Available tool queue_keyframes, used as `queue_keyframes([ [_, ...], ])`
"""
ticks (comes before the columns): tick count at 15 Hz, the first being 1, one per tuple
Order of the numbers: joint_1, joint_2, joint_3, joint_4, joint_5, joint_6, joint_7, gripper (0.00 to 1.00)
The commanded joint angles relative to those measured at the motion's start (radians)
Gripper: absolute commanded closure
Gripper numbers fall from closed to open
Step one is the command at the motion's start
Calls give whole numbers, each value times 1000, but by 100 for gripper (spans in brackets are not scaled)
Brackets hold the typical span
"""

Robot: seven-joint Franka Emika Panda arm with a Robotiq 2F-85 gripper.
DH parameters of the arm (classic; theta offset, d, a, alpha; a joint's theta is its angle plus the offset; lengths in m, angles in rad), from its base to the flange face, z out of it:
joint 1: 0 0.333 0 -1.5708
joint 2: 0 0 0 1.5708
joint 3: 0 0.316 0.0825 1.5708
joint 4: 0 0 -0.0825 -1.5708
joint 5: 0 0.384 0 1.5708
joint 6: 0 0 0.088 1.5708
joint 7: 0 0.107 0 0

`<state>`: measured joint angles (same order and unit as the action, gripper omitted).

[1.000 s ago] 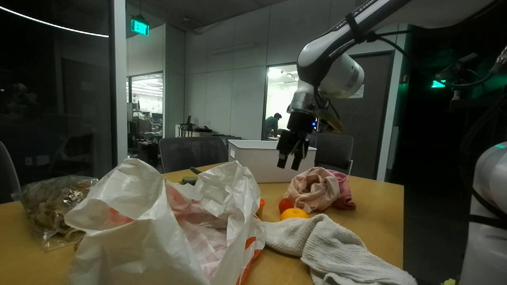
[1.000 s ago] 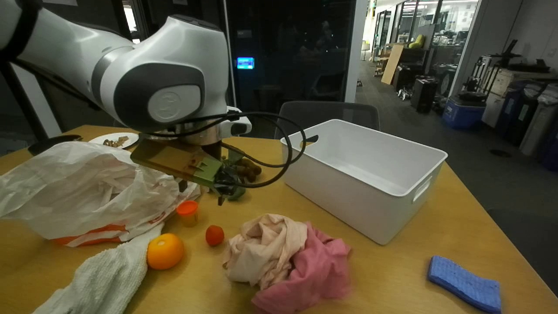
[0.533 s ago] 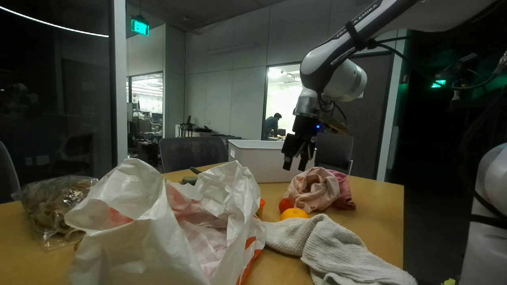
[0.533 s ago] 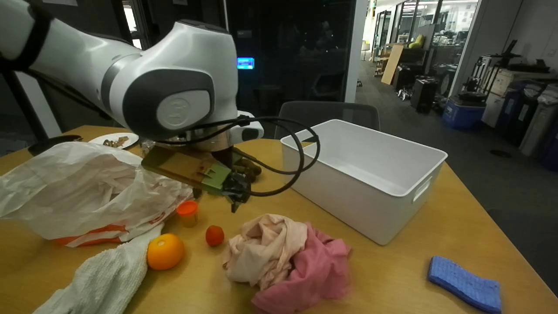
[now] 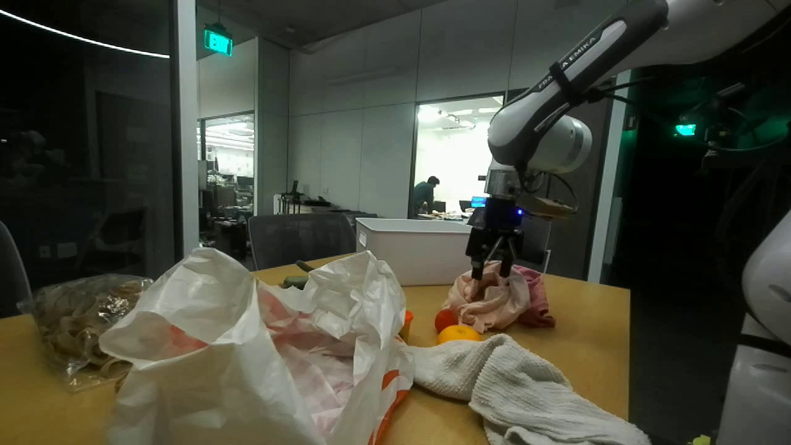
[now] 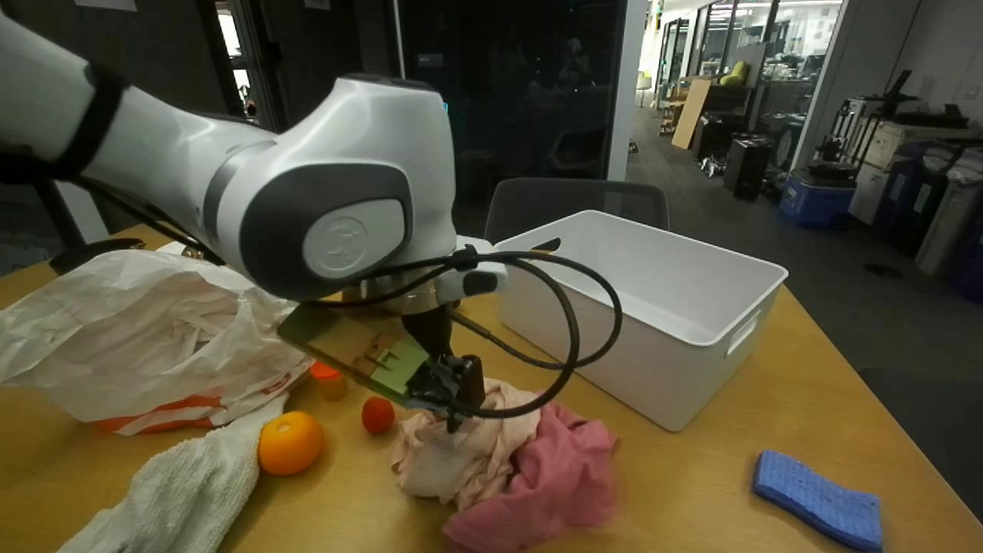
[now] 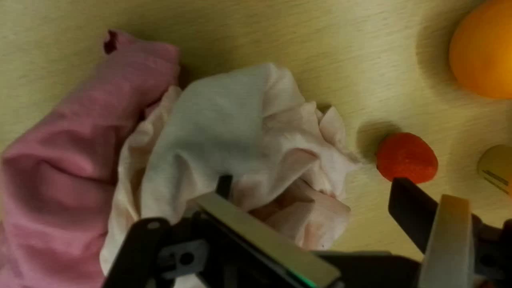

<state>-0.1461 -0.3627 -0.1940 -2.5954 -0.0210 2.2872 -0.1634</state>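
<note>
My gripper [image 5: 491,273] is open and empty, pointing down just above a crumpled pale pink cloth [image 5: 488,300]. In the wrist view, the gripper [image 7: 314,189] has one fingertip over the pale cloth [image 7: 224,120] and the other beside a small red fruit [image 7: 408,158]. I cannot tell whether the fingers touch the cloth. A darker pink cloth [image 6: 557,476] lies against the pale one [image 6: 461,461]. An orange [image 6: 292,443] and an orange-lidded container [image 6: 330,382] stand near the red fruit [image 6: 378,415]. The arm's camera mount mostly hides the fingers in an exterior view.
A white bin [image 6: 653,372] stands behind the cloths. A white plastic bag [image 6: 146,338] and a whitish towel [image 6: 184,484] lie to one side. A blue folded cloth or sponge [image 6: 818,499] lies near the table edge. A clear bag of brown items [image 5: 86,327] is at the far end.
The arm has moved down and to the right in both exterior views, from beside the bin to over the pale pink cloth. The gripper stays open. The objects on the table have not moved.
</note>
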Motion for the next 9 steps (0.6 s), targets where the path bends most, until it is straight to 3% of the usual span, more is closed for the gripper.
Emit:
queue_keyframes([
  [1,-27,51,30,-42,-97,133,39,0],
  [5,-111,164,78,-56,-380,347,200,0],
  [7,-148,207,87,-41,-511,376,299,0],
  [9,-147,236,77,-27,-552,365,346,0],
])
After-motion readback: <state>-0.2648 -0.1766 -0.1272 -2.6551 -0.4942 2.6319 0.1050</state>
